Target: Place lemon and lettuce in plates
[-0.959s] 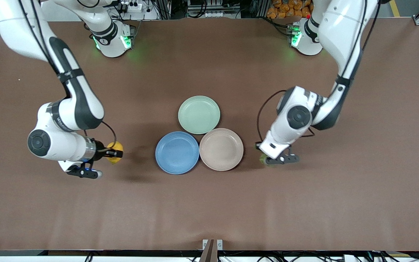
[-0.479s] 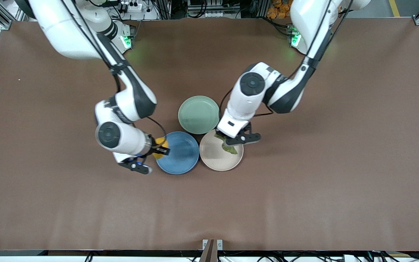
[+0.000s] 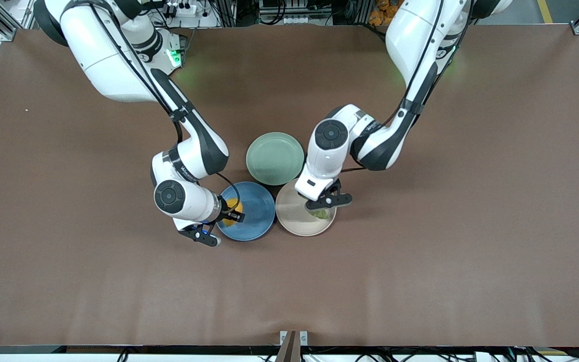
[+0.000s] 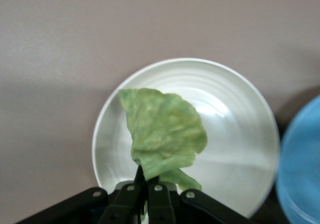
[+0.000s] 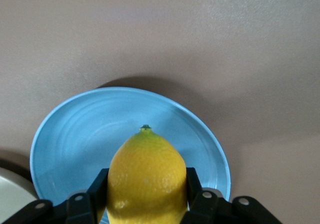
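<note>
My right gripper [image 3: 232, 212] is shut on the yellow lemon [image 3: 231, 207] and holds it over the blue plate [image 3: 257, 216]. In the right wrist view the lemon [image 5: 146, 179] sits between the fingers [image 5: 194, 186] above the blue plate [image 5: 75, 134]. My left gripper [image 3: 321, 207] is shut on the green lettuce leaf [image 3: 321, 213] and holds it over the beige-pink plate [image 3: 294, 221]. In the left wrist view the leaf [image 4: 162, 131] hangs from the shut gripper [image 4: 146, 184] over that plate [image 4: 240, 134].
A pale mint-green plate [image 3: 275, 158] lies empty, touching both other plates and farther from the front camera. Both arms reach in over the table's middle. The brown table [image 3: 420, 261] is bare around the plates.
Both grippers have moved inward with their loads: the right with the lemon from the blue plate's edge to over it, the left with the lettuce over the beige-pink plate.
</note>
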You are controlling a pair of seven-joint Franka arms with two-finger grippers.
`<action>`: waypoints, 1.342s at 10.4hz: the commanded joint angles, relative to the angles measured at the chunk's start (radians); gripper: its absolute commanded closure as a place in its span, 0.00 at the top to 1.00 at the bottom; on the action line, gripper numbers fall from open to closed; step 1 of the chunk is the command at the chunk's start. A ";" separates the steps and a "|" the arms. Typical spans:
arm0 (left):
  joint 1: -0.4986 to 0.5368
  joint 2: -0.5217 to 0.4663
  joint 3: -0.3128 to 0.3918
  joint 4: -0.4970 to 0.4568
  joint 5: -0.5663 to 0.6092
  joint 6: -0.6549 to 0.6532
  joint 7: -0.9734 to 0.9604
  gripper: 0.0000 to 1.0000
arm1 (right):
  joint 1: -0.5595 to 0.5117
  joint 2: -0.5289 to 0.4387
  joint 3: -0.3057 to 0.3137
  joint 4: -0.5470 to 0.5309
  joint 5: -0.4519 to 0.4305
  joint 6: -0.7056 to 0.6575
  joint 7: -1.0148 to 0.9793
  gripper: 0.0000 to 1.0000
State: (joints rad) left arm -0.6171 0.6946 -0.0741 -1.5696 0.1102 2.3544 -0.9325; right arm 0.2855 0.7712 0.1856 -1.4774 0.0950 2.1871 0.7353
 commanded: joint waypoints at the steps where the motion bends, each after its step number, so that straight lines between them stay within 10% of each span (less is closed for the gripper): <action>1: 0.005 -0.038 0.005 0.028 0.028 -0.021 -0.011 1.00 | 0.006 0.013 0.002 0.037 0.008 -0.007 0.010 1.00; 14: 0.420 -0.589 0.024 0.054 -0.062 -0.694 0.563 1.00 | -0.348 -0.559 -0.014 0.088 -0.116 -0.690 -0.582 1.00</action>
State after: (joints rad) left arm -0.2423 0.1578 -0.0395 -1.4929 0.0833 1.6818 -0.4102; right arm -0.0541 0.2886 0.1613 -1.3447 0.0271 1.5285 0.1657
